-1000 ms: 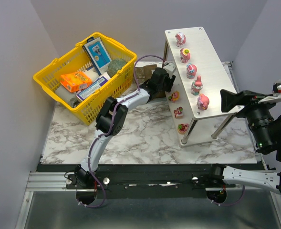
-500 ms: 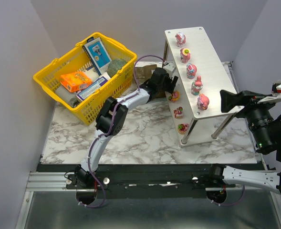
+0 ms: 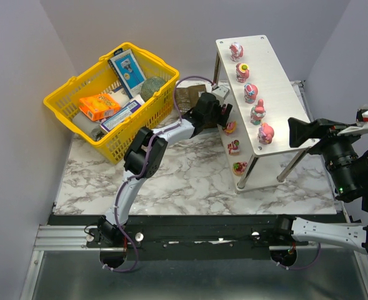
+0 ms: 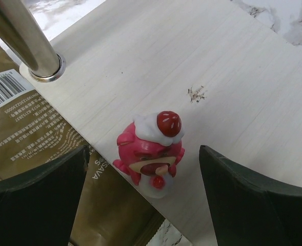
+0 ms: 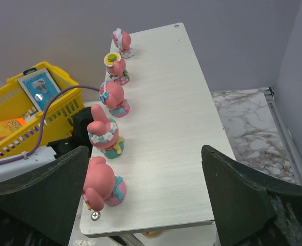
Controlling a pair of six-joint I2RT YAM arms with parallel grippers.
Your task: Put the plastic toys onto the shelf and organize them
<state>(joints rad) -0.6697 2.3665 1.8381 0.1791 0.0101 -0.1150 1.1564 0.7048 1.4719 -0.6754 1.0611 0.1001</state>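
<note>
Five plastic toys stand in one row along the top board of the shelf, below and to the left of the right end effector. Its fingers are spread wide and grip nothing, and the nearest toy is just beside its left finger. The left end effector, likewise open, reaches in at the lower board. A pink cherry-topped toy stands upright between its fingers at the board's edge, touching neither. A brown packet lies under its left finger, and a metal leg rises ahead on the left. Three further toys stand on the same board, on the near side of this end effector.
</note>
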